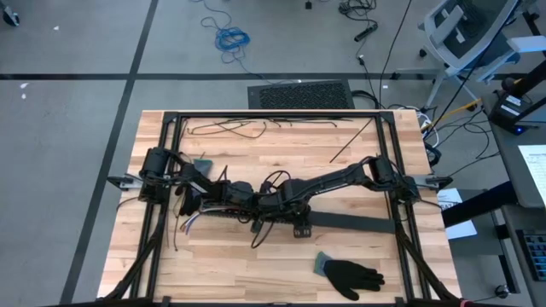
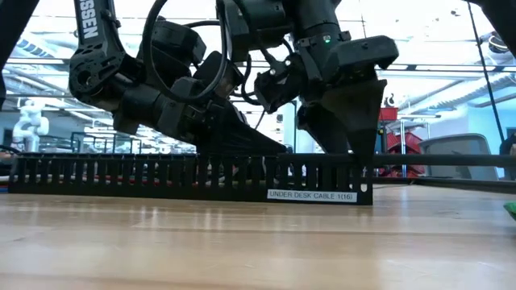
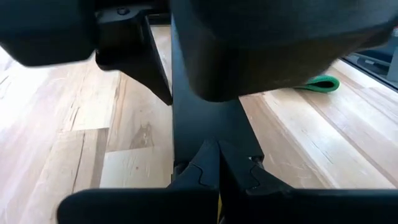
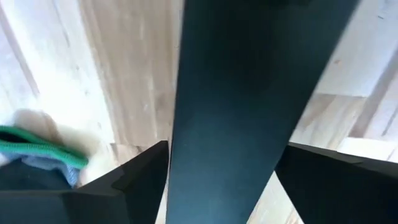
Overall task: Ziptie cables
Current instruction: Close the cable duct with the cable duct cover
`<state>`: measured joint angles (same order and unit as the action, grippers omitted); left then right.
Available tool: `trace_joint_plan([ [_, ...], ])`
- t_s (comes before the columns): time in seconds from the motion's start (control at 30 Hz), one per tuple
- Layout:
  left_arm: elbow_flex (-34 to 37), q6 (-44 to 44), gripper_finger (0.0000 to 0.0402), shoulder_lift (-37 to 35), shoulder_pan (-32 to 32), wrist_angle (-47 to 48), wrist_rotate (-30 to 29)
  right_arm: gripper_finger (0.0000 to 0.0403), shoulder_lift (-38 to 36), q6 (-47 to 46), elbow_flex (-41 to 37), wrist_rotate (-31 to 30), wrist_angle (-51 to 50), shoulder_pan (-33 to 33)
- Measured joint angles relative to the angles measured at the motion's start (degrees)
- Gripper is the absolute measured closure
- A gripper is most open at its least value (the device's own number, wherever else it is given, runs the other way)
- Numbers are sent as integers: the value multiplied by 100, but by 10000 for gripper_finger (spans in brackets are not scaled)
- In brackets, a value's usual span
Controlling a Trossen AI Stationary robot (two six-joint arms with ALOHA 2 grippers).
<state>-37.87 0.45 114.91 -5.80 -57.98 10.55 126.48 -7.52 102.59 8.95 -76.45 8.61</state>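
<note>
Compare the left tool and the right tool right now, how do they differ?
The left tool has its fingers shut together, tips meeting over the black slotted strip; the right tool stands open, its fingers spread on either side of a wide black band. The left tool sits just left of the right tool; both are near the table's middle. Both are dark two-finger tools, low over the wooden table.

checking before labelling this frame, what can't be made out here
- High view: the cables are too small to count, and partly hidden under the left arm.
- Low view: the black slotted strip hides what lies behind it.
- Right wrist view: the black strip fills the middle; the green-cuffed glove is cut off by the edge.
</note>
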Motion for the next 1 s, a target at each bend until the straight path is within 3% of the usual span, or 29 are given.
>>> trace_joint_plan([
  [0.37,2,-24,402,9,0,-2,-157,92,-17,129,3,298,-157,38],
  [1.0,13,-58,402,11,4,0,-231,87,-26,-68,62,295,-134,-27],
])
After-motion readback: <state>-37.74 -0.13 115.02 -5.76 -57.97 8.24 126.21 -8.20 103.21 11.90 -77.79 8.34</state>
